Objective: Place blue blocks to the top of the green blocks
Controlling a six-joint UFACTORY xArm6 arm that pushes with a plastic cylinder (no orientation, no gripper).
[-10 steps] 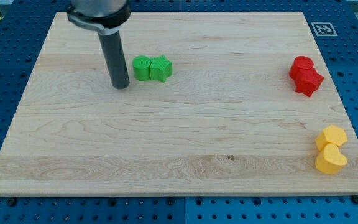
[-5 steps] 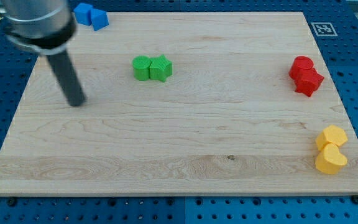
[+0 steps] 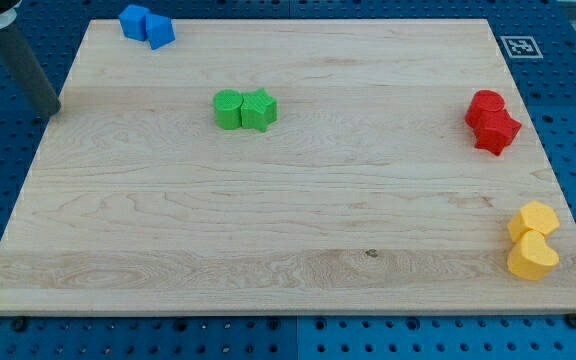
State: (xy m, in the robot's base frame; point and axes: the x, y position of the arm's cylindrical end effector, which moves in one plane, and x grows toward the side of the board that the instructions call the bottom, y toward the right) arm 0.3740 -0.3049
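Two blue blocks [image 3: 146,24] sit touching at the board's top left corner. Two green blocks [image 3: 245,109], a round one on the left and a star-like one on the right, sit touching in the upper middle-left of the board. My tip [image 3: 50,110] is at the board's left edge, below and left of the blue blocks and far left of the green blocks, touching neither.
Two red blocks [image 3: 492,121] sit at the right edge. Two yellow blocks [image 3: 532,240] sit at the bottom right. The wooden board [image 3: 288,220] lies on a blue pegboard; a marker tag [image 3: 520,46] is at its top right corner.
My tip has moved left, from just left of the green blocks to the board's left edge. The blue blocks are now uncovered. No block has moved.
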